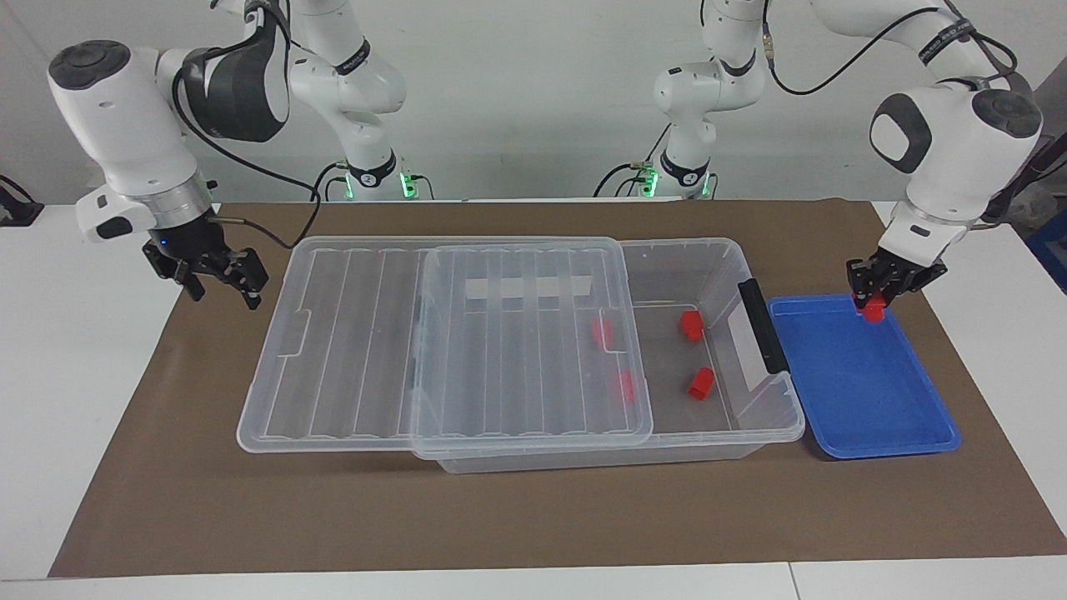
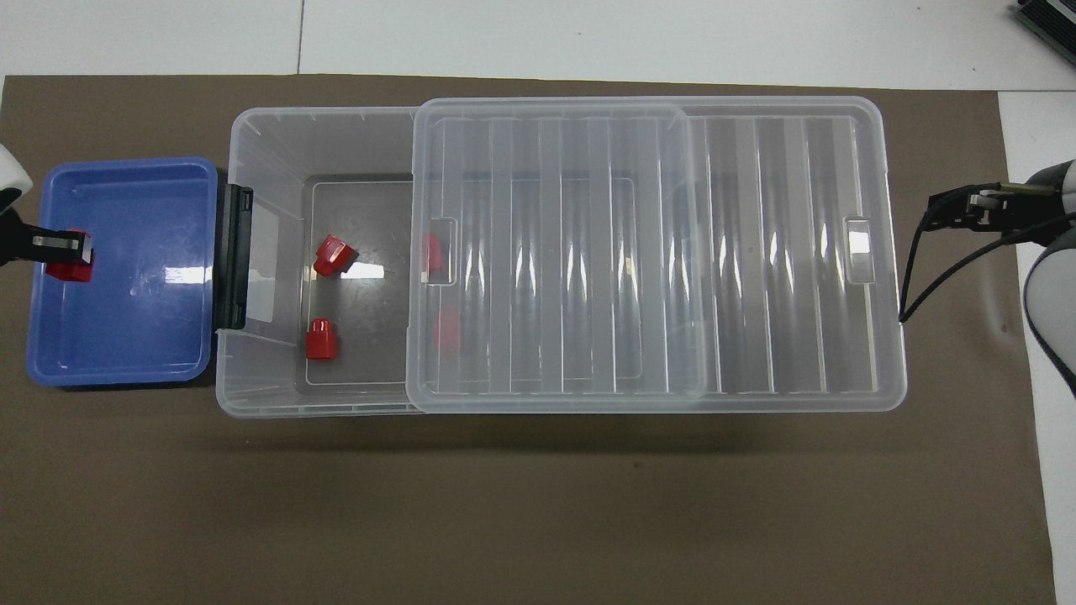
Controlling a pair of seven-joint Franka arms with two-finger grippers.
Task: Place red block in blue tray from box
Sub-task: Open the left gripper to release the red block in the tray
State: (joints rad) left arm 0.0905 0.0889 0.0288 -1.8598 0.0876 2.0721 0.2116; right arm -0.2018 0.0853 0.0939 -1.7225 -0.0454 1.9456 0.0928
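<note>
The left gripper [image 1: 874, 298] was over the blue tray [image 1: 867, 400], at the tray's outer side, and its fingers were closed on a red block [image 1: 873, 312]. The block was well above the tray floor and did not touch it. In the overhead view the same block [image 2: 69, 267] showed at the tray's [image 2: 126, 353] outer edge, under the left gripper [image 2: 63, 245].

The blue tray lay just beside the clear box [image 1: 717, 417], at the box's end with the black latch [image 1: 763, 325], toward the left arm's end of the table. The ribbed lid [image 1: 442, 342] was slid toward the right arm's end, so one part of the box was uncovered. Two red blocks [image 1: 691, 324] [image 1: 700, 383] lay on the uncovered floor, apart from each other. Two more red blocks [image 1: 602, 332] [image 1: 625, 386] were seen through the lid's edge.

The right gripper [image 1: 223, 282] hung above the brown mat [image 1: 500, 517], near the lid's end and apart from it, holding nothing, with its fingers parted. This arm was moving.
</note>
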